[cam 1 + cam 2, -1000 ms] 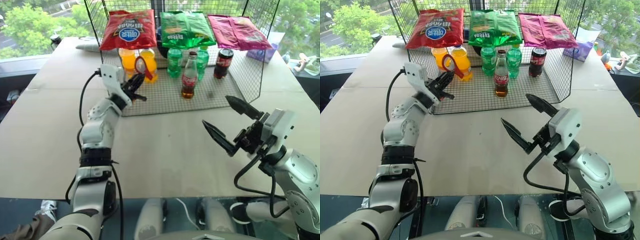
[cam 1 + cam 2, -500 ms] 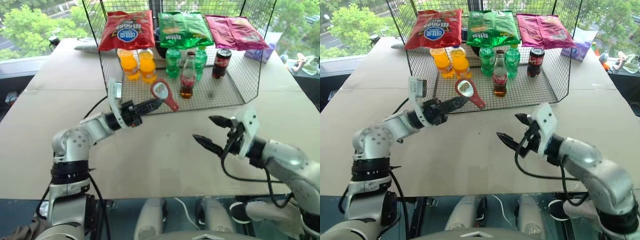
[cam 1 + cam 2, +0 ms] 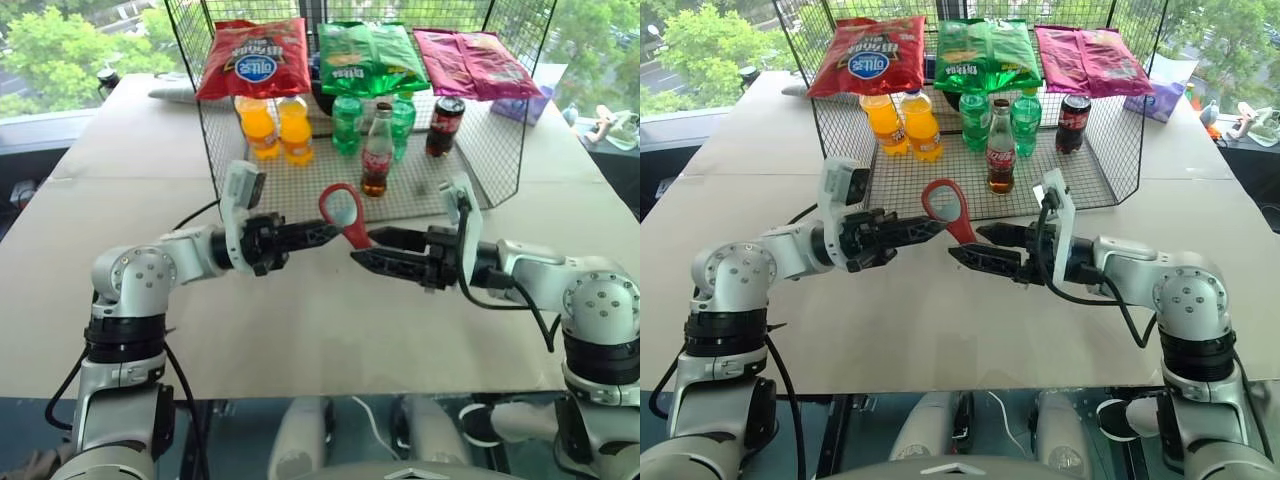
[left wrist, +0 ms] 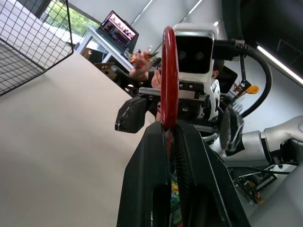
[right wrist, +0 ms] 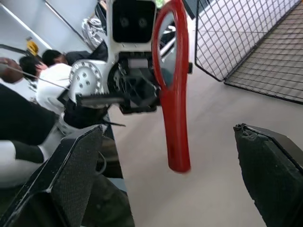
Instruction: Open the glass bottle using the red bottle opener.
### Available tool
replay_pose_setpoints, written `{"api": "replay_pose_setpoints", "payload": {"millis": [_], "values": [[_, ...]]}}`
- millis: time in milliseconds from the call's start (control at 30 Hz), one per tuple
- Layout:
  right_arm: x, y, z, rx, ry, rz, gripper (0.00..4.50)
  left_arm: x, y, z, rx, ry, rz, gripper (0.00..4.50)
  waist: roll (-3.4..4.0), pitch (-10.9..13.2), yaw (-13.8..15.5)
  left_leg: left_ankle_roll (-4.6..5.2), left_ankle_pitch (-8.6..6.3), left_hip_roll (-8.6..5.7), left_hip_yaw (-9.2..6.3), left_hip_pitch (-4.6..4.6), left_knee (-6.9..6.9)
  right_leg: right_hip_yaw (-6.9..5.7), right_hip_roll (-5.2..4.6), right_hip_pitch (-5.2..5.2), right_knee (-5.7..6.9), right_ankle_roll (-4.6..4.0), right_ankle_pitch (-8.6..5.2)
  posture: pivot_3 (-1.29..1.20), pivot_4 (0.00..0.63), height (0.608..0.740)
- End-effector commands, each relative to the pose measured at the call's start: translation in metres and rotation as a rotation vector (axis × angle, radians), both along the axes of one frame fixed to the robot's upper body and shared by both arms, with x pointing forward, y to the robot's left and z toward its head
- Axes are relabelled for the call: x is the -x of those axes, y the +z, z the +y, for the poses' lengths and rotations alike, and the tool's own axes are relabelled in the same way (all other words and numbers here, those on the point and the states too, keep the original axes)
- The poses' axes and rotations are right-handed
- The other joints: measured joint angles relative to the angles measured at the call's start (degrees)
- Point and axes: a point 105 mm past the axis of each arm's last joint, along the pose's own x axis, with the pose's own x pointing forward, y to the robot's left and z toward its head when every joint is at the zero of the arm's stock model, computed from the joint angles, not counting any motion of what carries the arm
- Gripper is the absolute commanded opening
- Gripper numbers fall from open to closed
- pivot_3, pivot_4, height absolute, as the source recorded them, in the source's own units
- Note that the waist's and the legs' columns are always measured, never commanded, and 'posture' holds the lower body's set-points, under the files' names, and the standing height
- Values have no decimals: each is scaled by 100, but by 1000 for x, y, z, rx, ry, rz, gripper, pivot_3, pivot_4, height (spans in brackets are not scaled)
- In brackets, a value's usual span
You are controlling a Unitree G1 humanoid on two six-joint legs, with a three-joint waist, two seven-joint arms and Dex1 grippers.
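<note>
The step in hand looks like a handover: the left gripper (image 3: 318, 232) pinches the red bottle opener (image 3: 345, 214) at its ring end, fingers pressed together on it, and holds it out over the table (image 3: 300, 320) in front of the wire rack (image 3: 420, 190). The right gripper (image 3: 372, 247) faces it from the other side with its fingers spread wide, the opener's tapered handle hanging just at their tips.

To do this well, the right fingers should come in a little further so the handle sits deep between the pads, close squarely on the flat faces, and only then should the left let go. Taking the handle low leaves the ring head free for the cap.

Both forearms lie roughly level and point inward toward each other, wrists rolled so the wrist cameras look across at the opposite hand. Whether a right fingertip already touches the handle is hard to judge from here.

The glass bottle (image 3: 378, 151) stands upright on the rack floor behind the opener, cap apparently still on, well apart from both grippers.
</note>
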Motion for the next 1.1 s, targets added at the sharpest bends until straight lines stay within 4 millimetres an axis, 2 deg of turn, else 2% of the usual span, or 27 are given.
{"api": "replay_pose_setpoints", "payload": {"millis": [33,100,133,167,233,700,1100], "values": [[4,16,4,-63,9,-6,4500,8,8,-5,19,-25,-51,17,0,0,4,0,0,-1,0,-1,0,1,-1,0,-1,0,0,0,150,740],[6,20,6,-91,16,16,4500,8,9,-7,24,-22,-53,17,0,0,5,1,0,-2,0,-1,0,0,-1,0,-1,0,0,0,150,740],[6,21,7,-98,19,23,3971,7,10,-7,28,-22,-55,0,0,0,2,1,0,-1,0,0,0,0,-1,0,0,0,0,0,150,740],[7,21,8,-100,20,28,3681,7,10,-8,31,-21,-57,0,0,0,-2,1,0,0,0,0,0,0,0,0,0,0,0,0,150,740],[9,20,9,-87,22,30,2803,6,12,-9,43,-13,-60,0,0,0,-6,1,0,0,0,2,1,1,0,0,2,0,0,0,150,740],[9,6,2,-27,-2,62,2803,2,17,-7,58,18,-73,0,0,0,-8,1,0,0,2,1,0,3,0,-2,0,-1,-1,0,150,740],[8,5,2,-50,-2,82,2803,1,17,-8,63,26,-78,0,0,0,-2,1,0,3,2,-1,0,3,0,-3,-1,-1,-1,0,150,740]]}}
